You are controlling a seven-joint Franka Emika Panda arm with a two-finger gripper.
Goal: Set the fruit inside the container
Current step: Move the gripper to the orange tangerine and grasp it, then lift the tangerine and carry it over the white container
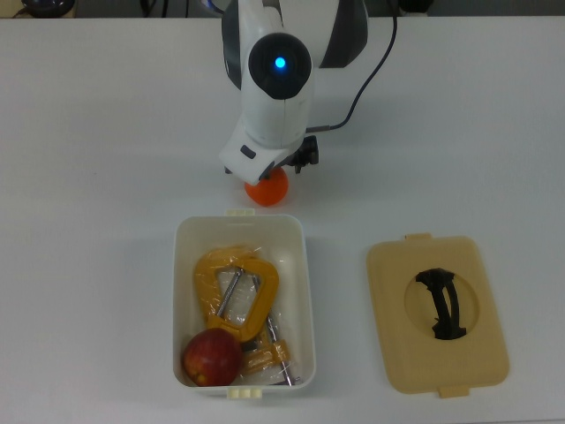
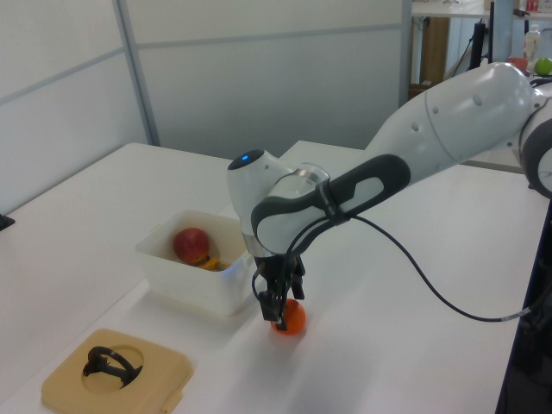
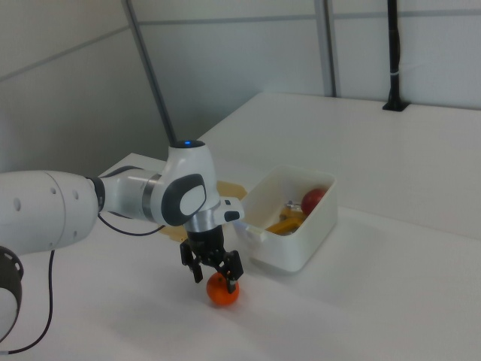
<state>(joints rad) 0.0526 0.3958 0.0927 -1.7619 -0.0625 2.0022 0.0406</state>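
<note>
While the gripper (image 2: 278, 309) stands low over the tangerine (image 2: 290, 320), its two fingers are spread apart and reach down on either side of the fruit's upper half; whether the fingertips (image 3: 232, 283) actually touch the peel cannot be told. The tangerine rests on the white table (image 1: 106, 177), just beside one short end of the container (image 1: 305, 291), outside it. In the top view the arm's wrist covers only the upper edge of the tangerine (image 1: 267, 190), leaving most of it visible.

Inside the container, the apple (image 1: 212, 357) lies in the corner farthest from the tangerine, touching a yellow-orange clamp (image 1: 237, 291) that lies along the box floor. The tan lid (image 1: 437, 314), with its black handle upward, lies flat on the table at the top view's right, apart from the container.

No readable brand, label or writing appears on any item.
</note>
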